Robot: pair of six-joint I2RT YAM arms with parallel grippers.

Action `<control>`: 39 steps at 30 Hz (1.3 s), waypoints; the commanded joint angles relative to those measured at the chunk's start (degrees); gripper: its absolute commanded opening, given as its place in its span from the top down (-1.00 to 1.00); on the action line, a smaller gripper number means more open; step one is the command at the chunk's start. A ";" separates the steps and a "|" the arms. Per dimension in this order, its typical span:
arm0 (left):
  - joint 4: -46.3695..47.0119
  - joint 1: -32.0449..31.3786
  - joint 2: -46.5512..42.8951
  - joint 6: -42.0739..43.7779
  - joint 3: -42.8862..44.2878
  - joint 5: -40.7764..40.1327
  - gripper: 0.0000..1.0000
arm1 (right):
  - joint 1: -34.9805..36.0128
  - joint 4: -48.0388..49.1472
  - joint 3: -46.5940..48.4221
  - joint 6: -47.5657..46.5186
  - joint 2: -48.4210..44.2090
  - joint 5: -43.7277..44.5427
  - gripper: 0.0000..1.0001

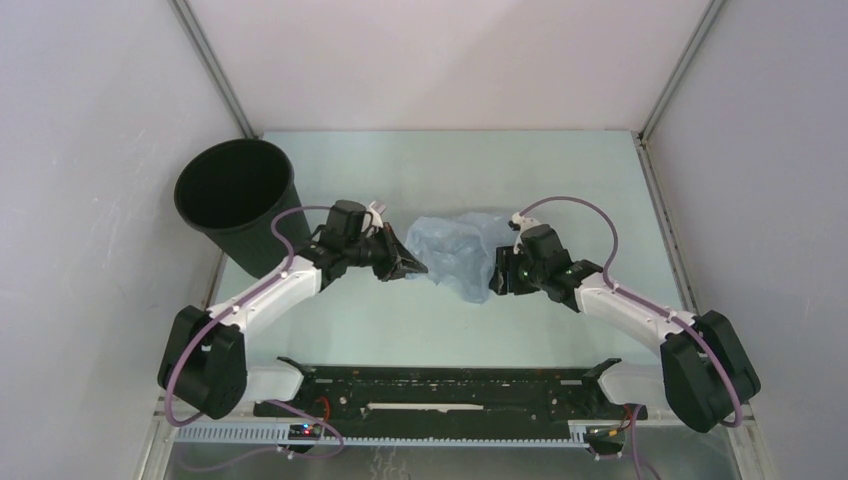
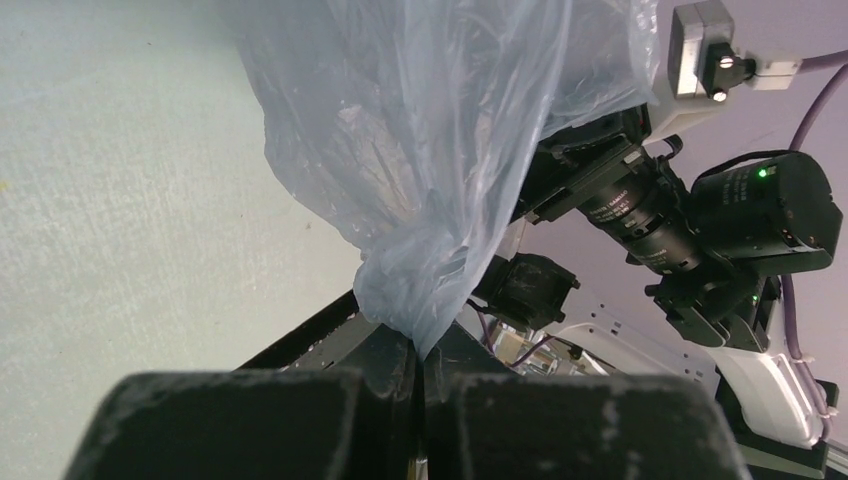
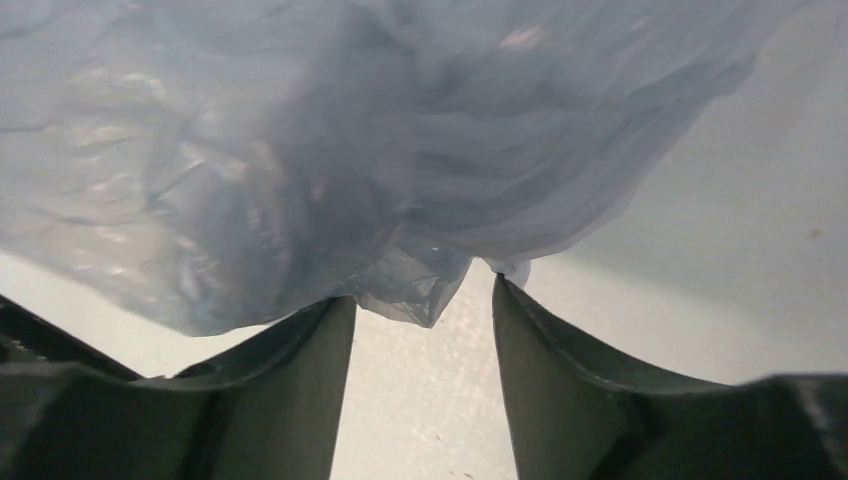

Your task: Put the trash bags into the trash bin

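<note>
While the left gripper (image 2: 420, 350) is clamping the trash bag (image 2: 430, 130), the right gripper (image 3: 422, 300) is gaping at its edge, probably needing to close.

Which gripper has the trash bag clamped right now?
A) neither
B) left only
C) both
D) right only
B: in the left wrist view the left gripper is shut on a fold of the trash bag, while the right gripper stands open, jaws apart, the bag's edge only at their tips.
</note>
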 commanded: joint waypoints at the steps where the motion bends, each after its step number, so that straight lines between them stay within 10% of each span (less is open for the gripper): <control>1: -0.13 0.51 -1.87 0.07 2.89 0.65 1.00 | -0.17 5.48 1.12 -1.49 -0.67 -2.68 -0.05; 9: -4.23 2.33 -1.84 1.75 7.09 -4.41 1.00 | -4.86 -6.26 8.74 1.54 -1.55 -8.09 1.00; 16: -4.25 5.33 4.88 0.99 19.84 -5.09 1.00 | -11.38 -20.24 27.58 -0.29 3.07 -14.69 1.00; 24: -17.59 0.98 1.33 22.30 44.02 -20.36 1.00 | -11.18 -32.41 58.77 0.79 -2.25 -15.42 1.00; 34: -16.44 -4.32 -5.77 17.50 9.88 -24.23 1.00 | -10.21 -27.40 12.65 3.21 -9.03 -20.42 1.00; 39: -19.62 -6.90 -7.07 17.27 10.70 -26.33 1.00 | -11.52 -28.07 12.47 5.54 -16.63 -20.70 1.00</control>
